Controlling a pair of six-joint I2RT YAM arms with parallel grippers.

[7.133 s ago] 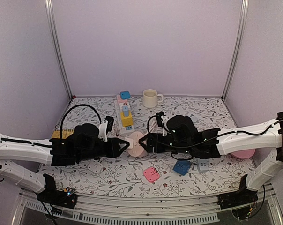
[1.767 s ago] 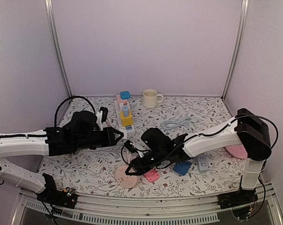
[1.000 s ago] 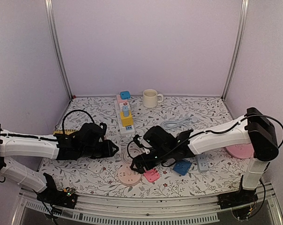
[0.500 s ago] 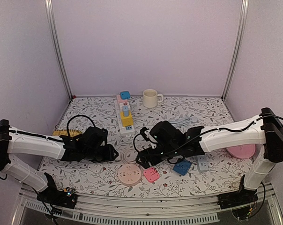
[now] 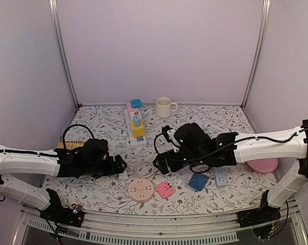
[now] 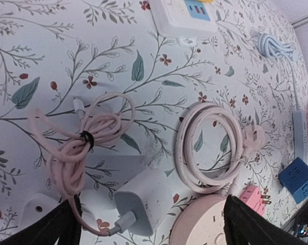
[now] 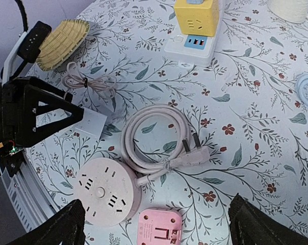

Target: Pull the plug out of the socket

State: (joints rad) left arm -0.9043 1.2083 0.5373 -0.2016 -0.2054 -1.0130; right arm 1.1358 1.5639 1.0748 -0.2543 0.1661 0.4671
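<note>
Nearest the bases, the round pink socket [image 5: 140, 190] lies face up on the flowered table [image 5: 93, 191], and I see nothing plugged into it. A pink adapter [image 5: 164, 190] sits just beside it at 3 o'clock. A blue cube [image 5: 198, 181] is further along the same way.

At 12 o'clock from the socket the cord [image 5: 143, 169] lies coiled, with one end running to the socket's rim. The plug [image 7: 195, 152] lies flat on the table at the coil's 3 o'clock edge, prongs showing, out of the socket and apart from it.

Right pincer [image 5: 160, 163]: fingers spread wide, holding nothing. It hangs over the coil's 3 o'clock side. Through its wrist camera the plug lies ahead at 12 o'clock, between the lines of the two fingers and untouched.

Left pincer [image 5: 119, 166]: spread wide too, gripping nothing, low at the coil's 9 o'clock. A white charger [image 6: 144, 201] lies between its fingers; I cannot tell whether they touch it. From its wrist camera the plug is at about 2 o'clock, beyond the coil. A thin bundled cable [image 6: 77, 145] is at about 10.

Farther out, a white strip [image 7: 175, 45] carrying a yellow cube [image 7: 197, 15] lies at the coil's 12 o'clock. A basket [image 5: 67, 146] sits off at 9. A mug [image 5: 164, 107] stands by the back wall.
</note>
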